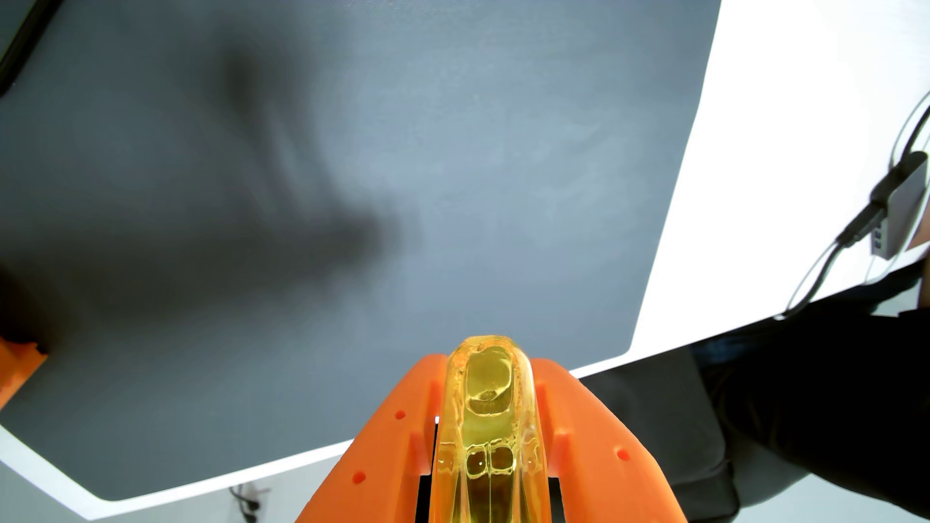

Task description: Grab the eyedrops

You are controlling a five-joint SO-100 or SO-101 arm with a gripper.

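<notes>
Here the eyedrops (487,432), a slim bottle of translucent amber-yellow plastic, sit pinched in the gripper (488,352) at the bottom centre of the wrist view. The bottle's long axis runs up the picture, away from the camera, and its rounded end points toward the far side of the mat, just clearing the fingertips. Its surface is glossy and catches bright highlights; an oval bulge shows near the rounded end and two small squarish windows lie lower down. Which end is the cap cannot be told.

The orange fingers (402,432) press on it from either side, one left and one right, so the jaws are closed around the bottle's flanks. They are matte printed plastic with flat, angular faces, small round holes and stepped notches next to the bottle.

Beyond the bottle spreads a dark grey mat (453,151) with a fine woven texture and a rounded corner, bearing a broad soft shadow on its left half. The mat lies on a white table (785,151), smooth and brightly lit. At the right edge of the table a small grey box (903,211) has dark cables (825,266) plugged into it, looping toward the table's edge. Another orange part (15,367) shows at the left edge. Below the table's edge at right is something dark, too dim to identify.
</notes>
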